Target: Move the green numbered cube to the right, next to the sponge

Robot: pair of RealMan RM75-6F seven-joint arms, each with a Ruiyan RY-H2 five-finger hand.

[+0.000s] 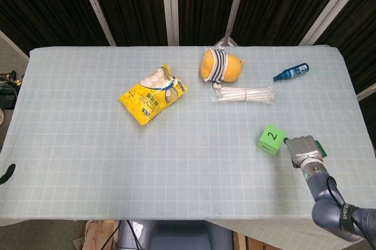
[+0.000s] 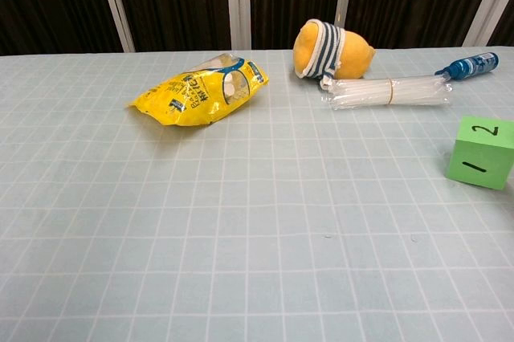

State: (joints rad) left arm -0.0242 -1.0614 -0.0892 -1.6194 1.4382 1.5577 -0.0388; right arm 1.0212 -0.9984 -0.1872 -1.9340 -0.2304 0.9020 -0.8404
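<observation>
The green numbered cube [image 1: 271, 139] sits at the table's right front, with a 2 on its top face; in the chest view the green numbered cube [image 2: 482, 152] shows a 2 on top and a 1 on the front. My right hand [image 1: 304, 150] is right beside the cube's right side, seen from above as a grey block, its fingers hidden. The green sponge [image 1: 320, 147] is only a sliver at the hand's right edge. A dark tip of my left hand [image 1: 6, 174] pokes in at the far left edge.
A yellow snack bag [image 1: 152, 94] lies left of centre. At the back are a yellow plush toy [image 1: 220, 66], a bundle of clear straws [image 1: 244, 95] and a blue bottle [image 1: 291, 72]. The table's right edge is close to the sponge.
</observation>
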